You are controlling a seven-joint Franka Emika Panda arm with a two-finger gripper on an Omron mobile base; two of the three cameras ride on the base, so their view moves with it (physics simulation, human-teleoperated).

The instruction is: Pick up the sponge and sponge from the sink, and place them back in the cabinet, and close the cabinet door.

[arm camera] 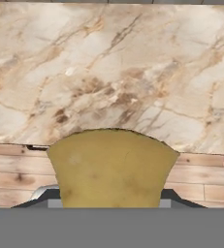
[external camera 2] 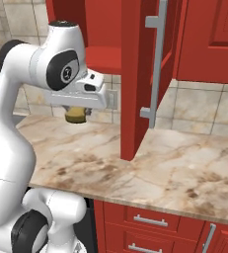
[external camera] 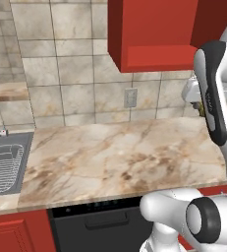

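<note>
Sponge (arm camera: 111, 167), the tan-yellow one, was held clamped between the jaws of the gripper (external camera 2: 76, 117), filling the lower middle of the hand view. In the right base view it was seen as a small tan block under the hand, raised well above the marble counter (external camera 2: 184, 173) and to the left of the cabinet door (external camera 2: 133, 79). That door, with its long silver handle (external camera 2: 155, 64), was stood open, edge-on over the counter. The cabinet (external camera: 152, 34) was mounted on the tiled wall above the counter, its red shelf (external camera 2: 101, 59) visible inside. The sink (external camera: 7, 165) was set at the counter's far left end, a wire rack (external camera: 2, 167) lying in it.
</note>
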